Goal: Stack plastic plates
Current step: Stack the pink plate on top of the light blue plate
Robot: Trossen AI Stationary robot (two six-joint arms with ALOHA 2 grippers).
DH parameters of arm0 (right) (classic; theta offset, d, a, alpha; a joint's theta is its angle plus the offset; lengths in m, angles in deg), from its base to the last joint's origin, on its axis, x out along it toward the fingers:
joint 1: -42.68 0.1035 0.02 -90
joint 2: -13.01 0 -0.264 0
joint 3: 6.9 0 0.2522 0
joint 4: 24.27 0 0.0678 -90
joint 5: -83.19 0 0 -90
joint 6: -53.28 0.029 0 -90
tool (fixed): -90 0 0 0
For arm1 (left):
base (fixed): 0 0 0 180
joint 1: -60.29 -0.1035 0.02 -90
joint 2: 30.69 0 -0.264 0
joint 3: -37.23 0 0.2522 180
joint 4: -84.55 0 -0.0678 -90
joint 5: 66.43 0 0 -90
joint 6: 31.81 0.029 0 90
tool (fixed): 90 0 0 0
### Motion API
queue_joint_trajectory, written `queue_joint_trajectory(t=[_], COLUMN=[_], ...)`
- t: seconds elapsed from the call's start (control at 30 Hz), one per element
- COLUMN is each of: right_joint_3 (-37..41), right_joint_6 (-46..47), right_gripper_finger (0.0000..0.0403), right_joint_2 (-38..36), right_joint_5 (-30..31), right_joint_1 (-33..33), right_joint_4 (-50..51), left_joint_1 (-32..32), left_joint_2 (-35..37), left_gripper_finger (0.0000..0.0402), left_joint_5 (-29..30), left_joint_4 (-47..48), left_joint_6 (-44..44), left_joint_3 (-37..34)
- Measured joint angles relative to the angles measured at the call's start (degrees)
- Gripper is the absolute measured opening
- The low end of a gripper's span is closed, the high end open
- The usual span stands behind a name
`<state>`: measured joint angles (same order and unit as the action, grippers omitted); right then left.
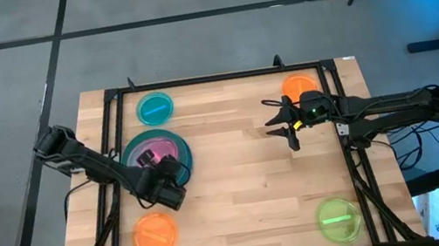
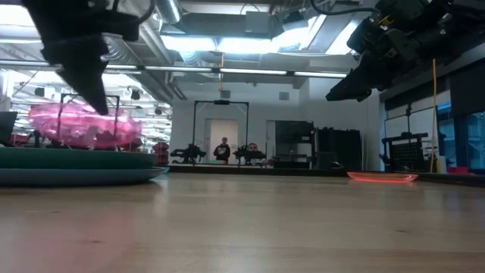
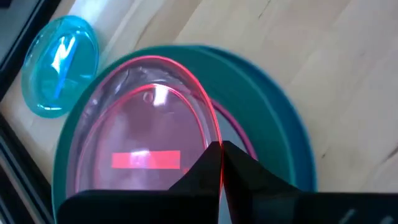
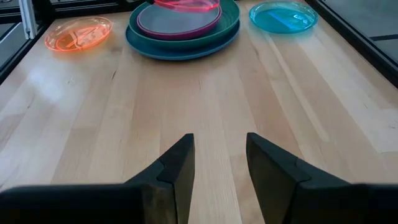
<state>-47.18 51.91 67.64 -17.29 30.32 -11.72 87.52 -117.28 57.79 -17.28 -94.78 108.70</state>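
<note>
1. Stack location: the large teal plate lies on a large blue one on the tabletop on the left arm's side. A magenta plate with a grey-blue one inside it rests within its rim.

2. Left claw: positioned directly over the stack, fingers clamped on the rim of a clear pink plate. In the low view the pink plate sits raised above the teal rim and tilted, so it is judged not yet fully seated.

3. Governing relation: the pink plate lies directly beneath the left claw and over the middle of the stack. The coming move is judged to be a short descent and release, not a sideways travel.

4. Right claw: held above bare wood towards the middle of the tabletop, fingers apart, gripping nothing. It points across the tabletop towards the stack.

5. Loose plates:
   - Orange plate, far edge, just beside the right arm; the nearest plate to the right claw.
   - Lime green plate, near right corner.
   - Blue plate, far edge, just beyond the stack.
   - Second orange plate, near left corner, close to the left arm.

6. Assessment: four plates remain unstacked, two nearer each arm.
</note>
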Motion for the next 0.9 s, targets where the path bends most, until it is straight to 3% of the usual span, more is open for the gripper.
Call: queue_joint_trajectory(t=[0.57,0.9], right_joint_3=[0.00,0.00], right_joint_6=[-0.53,-0.29], right_gripper_finger=[0.0138,0.0138], right_joint_2=[0.00,0.00], right_joint_5=[2.03,1.95], right_joint_1=[-0.04,-0.02], right_joint_4=[-0.42,-0.19], left_joint_1=[-0.88,-1.77], left_joint_2=[-0.02,-0.02], left_gripper_finger=[0.0007,0.0099], left_joint_5=[-1.90,-5.87], left_joint_4=[-6.11,-6.48], left_joint_6=[-0.99,0.29], left_joint_3=[-8.17,-8.13])
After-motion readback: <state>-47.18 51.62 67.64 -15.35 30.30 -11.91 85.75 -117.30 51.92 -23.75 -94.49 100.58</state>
